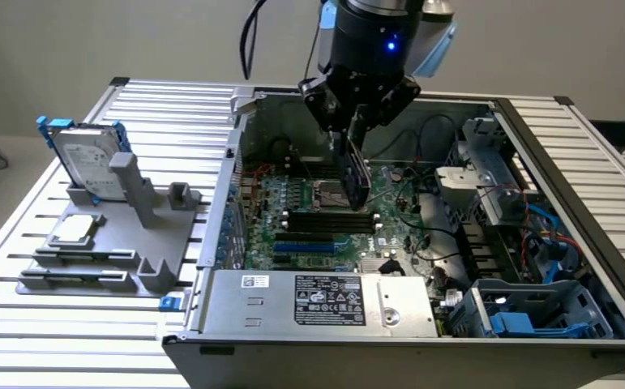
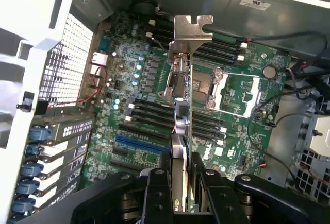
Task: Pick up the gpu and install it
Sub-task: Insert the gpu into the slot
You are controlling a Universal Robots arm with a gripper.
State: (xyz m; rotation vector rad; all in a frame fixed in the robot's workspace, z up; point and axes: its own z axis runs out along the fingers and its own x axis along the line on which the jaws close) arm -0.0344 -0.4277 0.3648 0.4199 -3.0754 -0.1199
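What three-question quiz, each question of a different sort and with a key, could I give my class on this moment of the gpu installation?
1. True or false: the gpu hangs edge-down over the motherboard inside the open computer case.
2. What do the fingers of the gripper clamp? A a cable; B the gpu; C a screwdriver.
3. Name what stands upright in the grey holder at the exterior view's left.
Key: 1 true; 2 B; 3 the hard drive.
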